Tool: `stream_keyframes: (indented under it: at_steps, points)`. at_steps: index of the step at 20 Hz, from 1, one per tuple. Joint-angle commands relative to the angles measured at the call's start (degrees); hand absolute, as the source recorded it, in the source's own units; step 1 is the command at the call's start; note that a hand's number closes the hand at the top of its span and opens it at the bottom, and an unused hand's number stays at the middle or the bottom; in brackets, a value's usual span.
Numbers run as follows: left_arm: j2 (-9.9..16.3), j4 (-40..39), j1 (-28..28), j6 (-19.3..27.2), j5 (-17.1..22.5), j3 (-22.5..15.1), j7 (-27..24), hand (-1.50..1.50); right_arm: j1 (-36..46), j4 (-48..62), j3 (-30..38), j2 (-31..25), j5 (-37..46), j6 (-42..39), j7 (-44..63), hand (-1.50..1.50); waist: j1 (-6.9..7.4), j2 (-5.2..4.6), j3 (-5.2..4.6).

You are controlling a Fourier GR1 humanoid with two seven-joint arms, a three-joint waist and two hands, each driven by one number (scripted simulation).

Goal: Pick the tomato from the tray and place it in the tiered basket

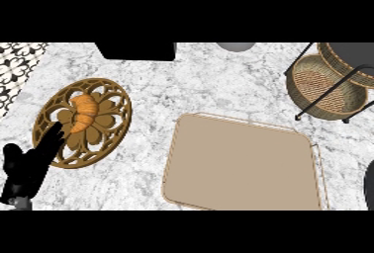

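The tray (241,165) is a beige, flat, rounded rectangle with a thin raised rim, and lies on the marble counter (190,84) in the lower centre of the head view. Its surface carries nothing, and no tomato shows on it or elsewhere on the counter.

The tiered basket (325,89) stands at the upper right, well apart from the tray. It is a woven bowl held in a black wire frame, with a darker upper tier cut off by the view's right edge. The visible lower bowl holds nothing that can be made out.

Left hand (29,165): at the lower left edge, black, fingers straight and pointing up and to the right (relaxed, holding nothing). Its fingertips overlap the lower left rim of an ornate wooden plate (110,94) — a pierced, flower-pattern disc. A croissant (84,113) lies on that plate, just above the fingertips.

Right hand: only a dark sliver shows at the right edge near the tray's lower corner — whether it is the hand, and how its fingers stand, cannot be told.

A black object (137,51) sits at the counter's top edge.
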State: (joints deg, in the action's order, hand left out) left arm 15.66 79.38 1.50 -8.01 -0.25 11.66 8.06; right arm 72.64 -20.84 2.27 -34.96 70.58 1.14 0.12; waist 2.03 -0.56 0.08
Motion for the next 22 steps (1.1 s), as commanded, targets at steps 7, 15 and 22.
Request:
stream_keyframes:
  at_steps: [7, 15, 22]
  points:
    - [-0.9, 0.4, -2.0, 0.4, 0.0, -0.5, 2.7, 0.00, 0.8, 7.9, 5.3, -2.8, -2.6, -3.4, 6.9, -1.50, 0.10, -0.22, -0.02]
    - [-1.5, -0.8, -0.2, 0.4, -0.8, -0.7, 0.4, 0.00, 4.4, 3.5, 13.2, -4.9, -10.2, 3.2, 4.6, -1.50, -0.42, -0.03, -0.05]
    - [-1.1, 0.8, 1.9, 0.4, -0.2, 0.5, 0.5, 0.00, 4.6, 4.1, 23.0, -12.0, -18.9, 0.3, 11.3, -1.50, -1.42, 0.54, -0.03]
